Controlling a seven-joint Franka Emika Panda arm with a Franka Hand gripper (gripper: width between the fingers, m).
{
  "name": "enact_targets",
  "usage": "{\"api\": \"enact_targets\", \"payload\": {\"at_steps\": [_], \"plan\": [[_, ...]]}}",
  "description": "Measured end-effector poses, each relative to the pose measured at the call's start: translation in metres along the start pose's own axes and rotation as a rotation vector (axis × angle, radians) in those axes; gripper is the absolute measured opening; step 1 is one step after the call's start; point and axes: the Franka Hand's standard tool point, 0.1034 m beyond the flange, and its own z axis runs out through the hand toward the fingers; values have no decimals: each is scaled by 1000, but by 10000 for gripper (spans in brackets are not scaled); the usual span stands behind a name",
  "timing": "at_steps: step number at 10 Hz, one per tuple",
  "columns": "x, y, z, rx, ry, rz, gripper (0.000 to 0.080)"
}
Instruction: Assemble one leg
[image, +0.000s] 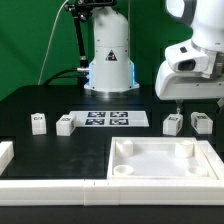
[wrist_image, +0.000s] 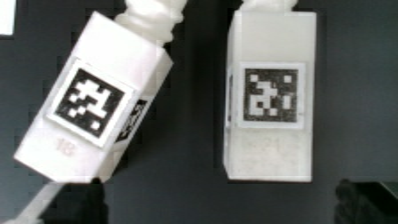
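Your gripper (wrist_image: 214, 205) hangs above two legs on the exterior view's right side of the black table (image: 40, 100). Its fingers (wrist_image: 63, 205) are spread wide apart and hold nothing. In the wrist view, the skewed leg (wrist_image: 93, 100) and the straight leg (wrist_image: 270, 100) lie side by side with their tags facing up. They are nearer each other at one end and a strip of table shows between them. Neither touches the fingers. You can see the far-left leg (image: 38, 122) and its neighbour leg (image: 65, 124) beside the marker board (image: 105, 119), toward the exterior view's left. The white tray (image: 165, 160) with round corner sockets lies nearer the camera than the gripper. A white rail (image: 50, 188) runs along the front edge.
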Motion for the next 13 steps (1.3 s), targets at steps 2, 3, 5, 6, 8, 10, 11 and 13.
{"api": "enact_targets", "payload": {"at_steps": [2,3,5,6,8,10,11,13], "plan": [[-2,-1,5,-23,-140,1,649],[-6,-2,7,-32,-251,-11,649],[-9,-7,7,9,-470,-56,649],[-6,-9,9,25,-531,-58,649],[-15,-10,14,9,-682,-71,649],[-9,-14,23,0,-665,-56,649],[-11,-14,31,-17,-672,-31,649],[-13,-16,36,-20,-680,-31,649]]}}
